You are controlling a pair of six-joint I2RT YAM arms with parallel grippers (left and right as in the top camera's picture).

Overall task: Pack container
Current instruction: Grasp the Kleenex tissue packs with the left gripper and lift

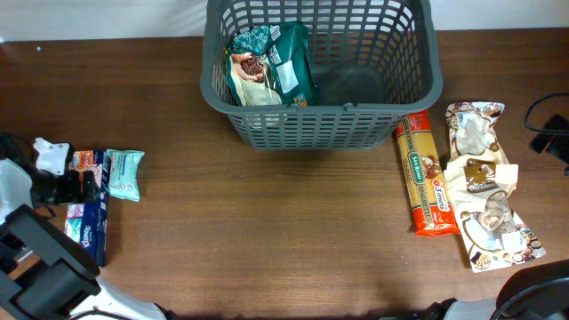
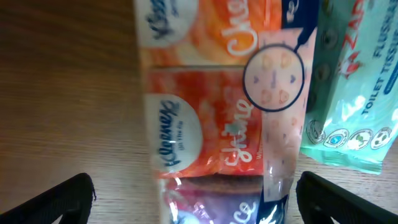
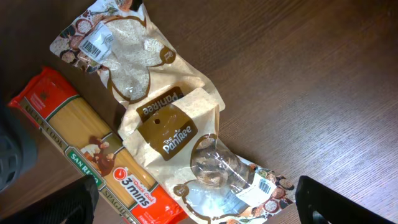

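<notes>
The dark wooden bench (image 1: pixel 284 231) is occupied at its far middle by the container (image 1: pixel 320 126). A spaghetti packet (image 1: pixel 425 176) and PanTree bags are laid at the right, and Kleenex tissue packs (image 1: pixel 89 212) and a toilet tissue packet (image 1: pixel 124 173) at the left.

Spaghetti packet (image 1: pixel 426 178) and overlapping snack bags (image 1: pixel 480 182) lie near the bench (image 1: pixel 284 231) right edge. Tissue packs (image 1: pixel 92 227) and a wipes pack (image 1: pixel 124 174) lie near the left edge.

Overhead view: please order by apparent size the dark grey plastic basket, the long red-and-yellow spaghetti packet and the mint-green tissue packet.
Largest: dark grey plastic basket.
Then: red-and-yellow spaghetti packet.
Smallest: mint-green tissue packet.
</notes>
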